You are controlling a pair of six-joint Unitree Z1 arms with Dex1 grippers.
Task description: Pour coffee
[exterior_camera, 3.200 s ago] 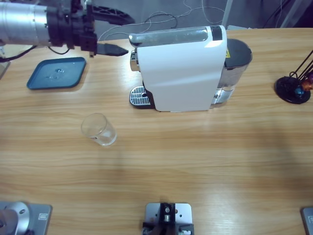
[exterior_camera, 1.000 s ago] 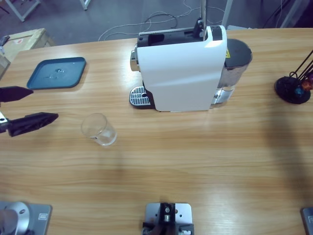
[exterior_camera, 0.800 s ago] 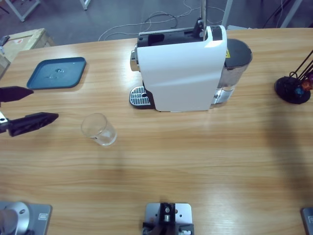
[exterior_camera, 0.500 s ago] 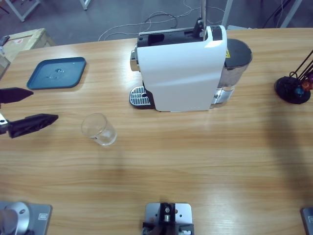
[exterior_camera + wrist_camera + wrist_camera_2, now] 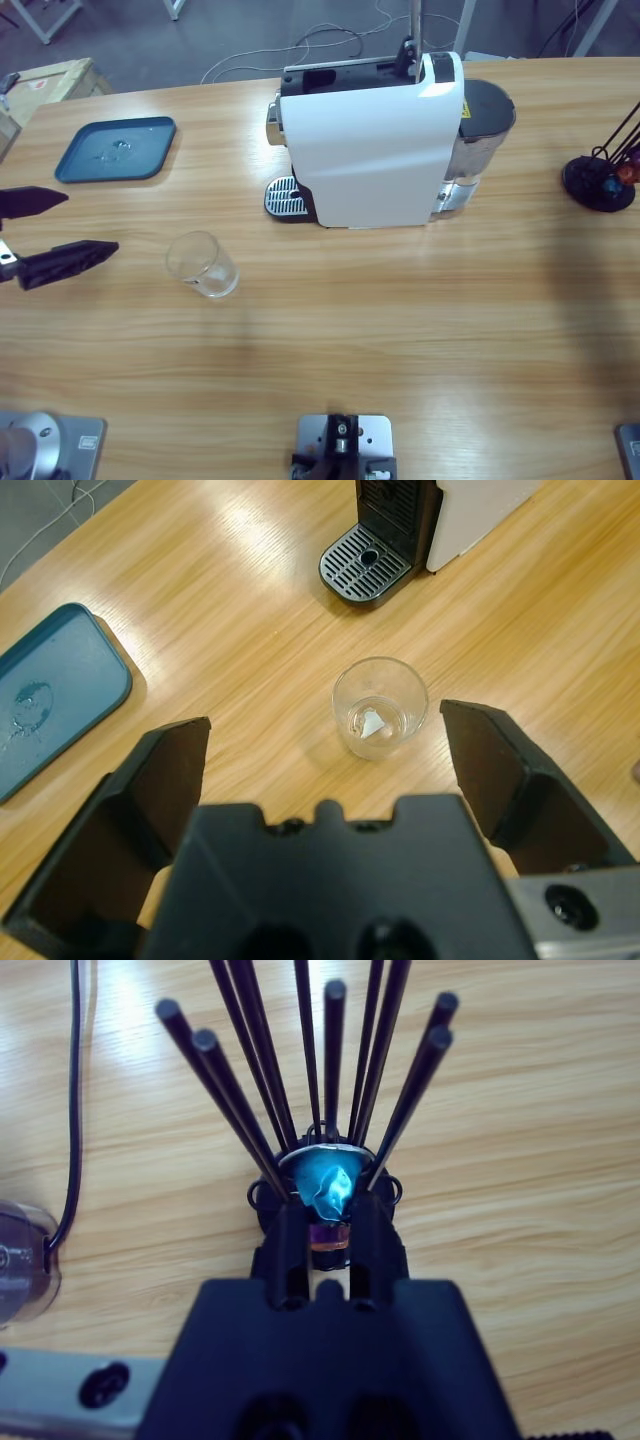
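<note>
High view
Glass tumbler (image 5: 203,264): upright on the wooden table (image 5: 400,330), at about 8 o'clock from the white coffee machine (image 5: 375,140); no coffee can be made out in it from here.
Left gripper (image 5: 45,232): at the 9 o'clock edge, jaws spread wide, tips aimed toward 3 o'clock at the tumbler and well apart from it; bare table lies between.
Drip grate (image 5: 283,197): at the machine's 8 o'clock foot, nothing on it, near the tumbler but apart.
Blue tray (image 5: 117,148): at 10 o'clock, beyond the upper jaw, wet spots on it.
Capsule stand (image 5: 603,175): black, at the 3 o'clock edge, well apart from the machine.

Left wrist view
Left gripper (image 5: 330,770): both jaws wide open, holding nothing.
Tumbler (image 5: 380,707): at 12 o'clock between the jaw tips, touching neither; a thin clear layer with a glint at its bottom, colour hard to tell.
Grate (image 5: 366,565): farther along at 12 o'clock.
Tray (image 5: 50,695): at 10 o'clock.

Right wrist view
Right gripper (image 5: 322,1252): jaws set narrow on either side of a blue capsule (image 5: 330,1188) in the stand (image 5: 325,1110); whether they grip it I cannot tell.
Rods: black, fanning toward 12 o'clock around the capsule.
Cable (image 5: 72,1100): black, at 9 o'clock.
</note>
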